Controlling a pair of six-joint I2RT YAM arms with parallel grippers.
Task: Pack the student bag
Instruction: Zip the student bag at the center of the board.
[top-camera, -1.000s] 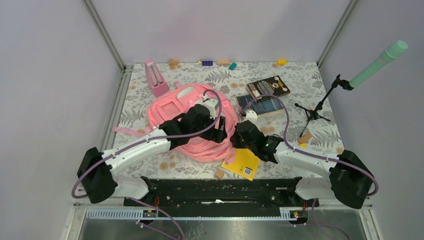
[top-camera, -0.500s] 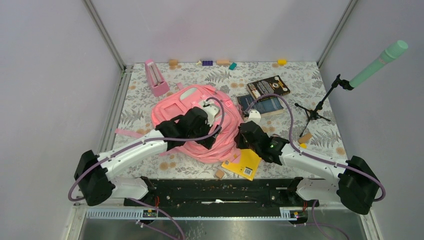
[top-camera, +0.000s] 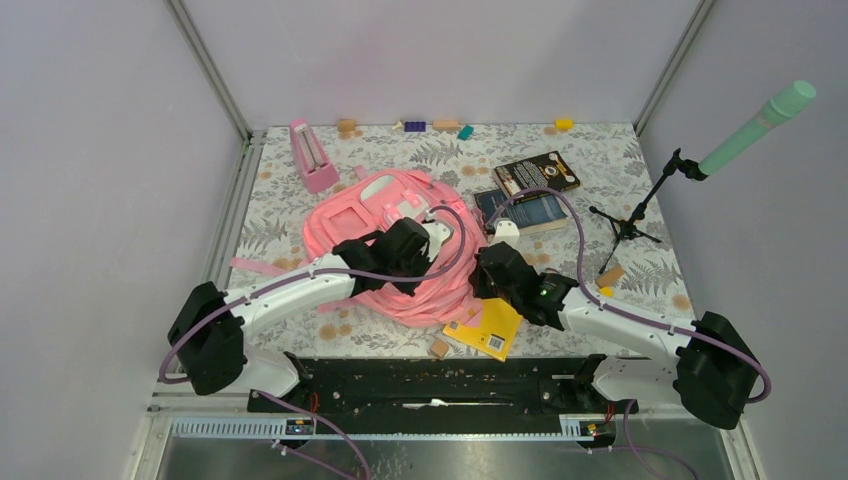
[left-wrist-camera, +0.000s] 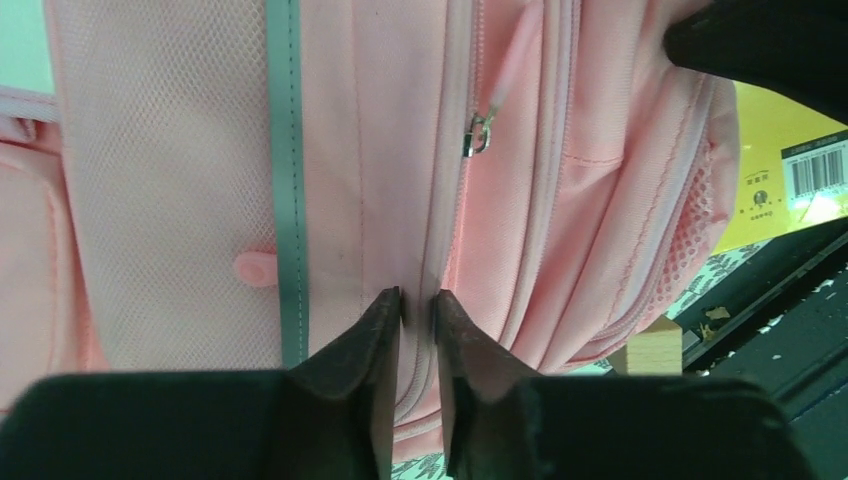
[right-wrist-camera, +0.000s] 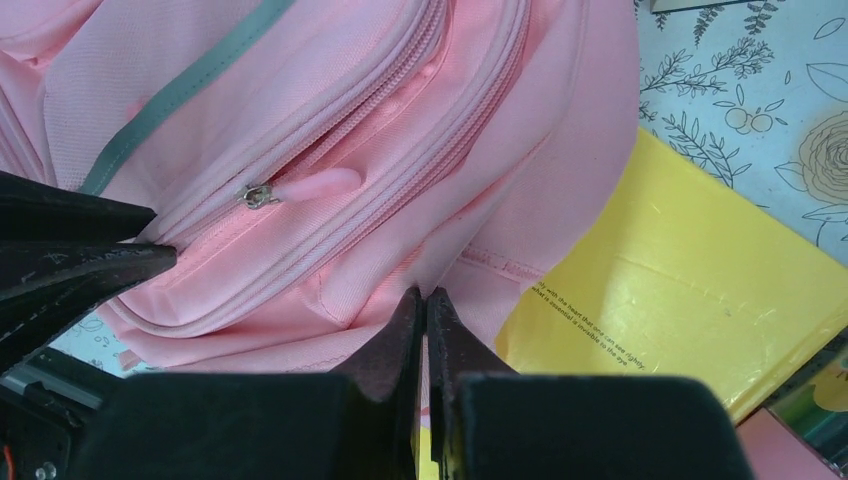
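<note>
**Student bag and both grippers, seen from above and from each wrist.** The student bag (top-camera: 340, 225) lies flat on the table between the two arms, directly under the left gripper (left-wrist-camera: 418, 300) and touching the tips of the right gripper (right-wrist-camera: 425, 298). A closed zipper line runs lengthwise away from the left fingertips, nearly in line with the gap between them. The zipper pull (left-wrist-camera: 480, 135) hangs on that line, ahead of the left gripper and slightly to its right. From the right gripper the same pull (right-wrist-camera: 255, 195) lies ahead and to the left, near the dark left fingers at the frame edge.

The left jaws stand almost together and appear to pinch the raised seam of the zipper. The right jaws are fully closed against the bag's hem, and whether fabric is caught between them cannot be told. A yellow book (right-wrist-camera: 680, 290) lies just right of the right gripper, partly under the bag's edge.

Judgement: the bag is unopened, and the left arm is nearer the pull.
</note>
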